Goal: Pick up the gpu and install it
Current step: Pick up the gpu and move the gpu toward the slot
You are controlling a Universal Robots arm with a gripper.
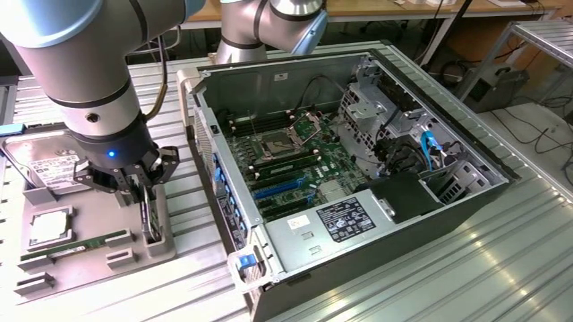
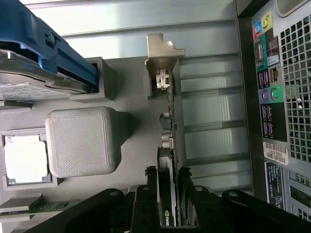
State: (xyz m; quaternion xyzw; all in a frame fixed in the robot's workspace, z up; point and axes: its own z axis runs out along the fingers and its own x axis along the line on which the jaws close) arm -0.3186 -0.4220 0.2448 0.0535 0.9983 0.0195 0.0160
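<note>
Gpu (image 1: 147,220) stands on edge in the tray (image 1: 85,265), your gripper (image 1: 143,196) closing on both faces (wrist view adds its pale bracket (image 2: 163,51)).

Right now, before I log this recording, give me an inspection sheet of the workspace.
Surface: ribbed metal table, grey parts holder on it.
Job's things: gpu standing on edge in a holder slot; computer case open beside it.
Clutter: hard drive, processor, memory stick in the holder.
Grippers: gripper closing on the gpu.
Cables: blue cable and black cables inside the case.
Surroundings: workbench behind.
</note>
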